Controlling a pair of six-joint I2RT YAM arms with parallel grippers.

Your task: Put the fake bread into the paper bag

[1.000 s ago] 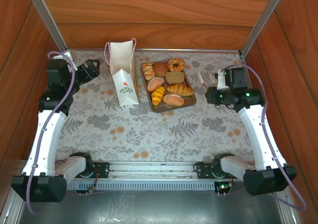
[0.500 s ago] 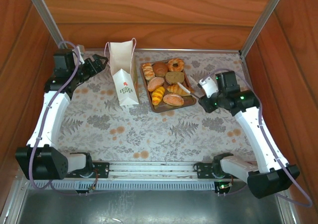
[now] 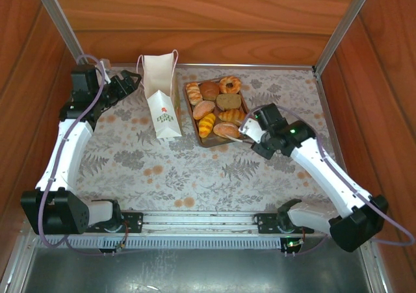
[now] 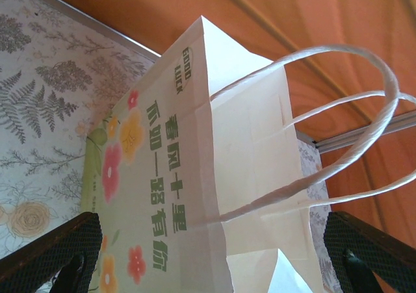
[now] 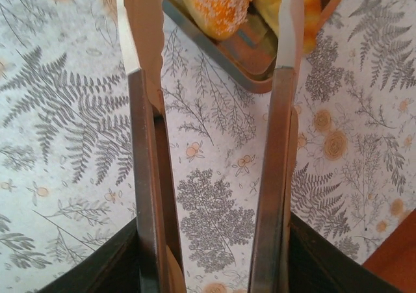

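Right arm: it has swung in from the table's (image 3: 195, 169) right edge, and the right gripper (image 3: 249, 129) now sits at the near right corner of the tray (image 3: 221, 142).
Right gripper: partly closed, clasping a pair of tongs (image 5: 146, 176) by their two arms. The arms stand apart with bare table between them.
Tong tips: in the wrist view they reach over the tray's near rim, one on each side of a sugared orange bun (image 5: 218, 4). I cannot tell whether they touch it.
Left arm: a second ago it stood further from the bag. It has since moved up to the paper bag (image 3: 162, 98) and holds the same place as half a second ago.
Left gripper: the left gripper (image 3: 127, 82) is spread wide and holds nothing. Its dark fingers (image 4: 49, 254) show on either side of the bag's top and cord handles, not closed on them.
Paper bag: upright near the table's far edge, just left of the tray, its mouth toward the back wall.
Fake bread: all of the fake bread (image 3: 218, 108) lies on the tray, and none is in the bag yet.
Meaning: probably the reach for the first piece. The tongs are lined up for a pinch, and the left gripper looks posed to steady or open the bag.
Watch: the pieces look glossy and rounded, so one may slip from the tongs.
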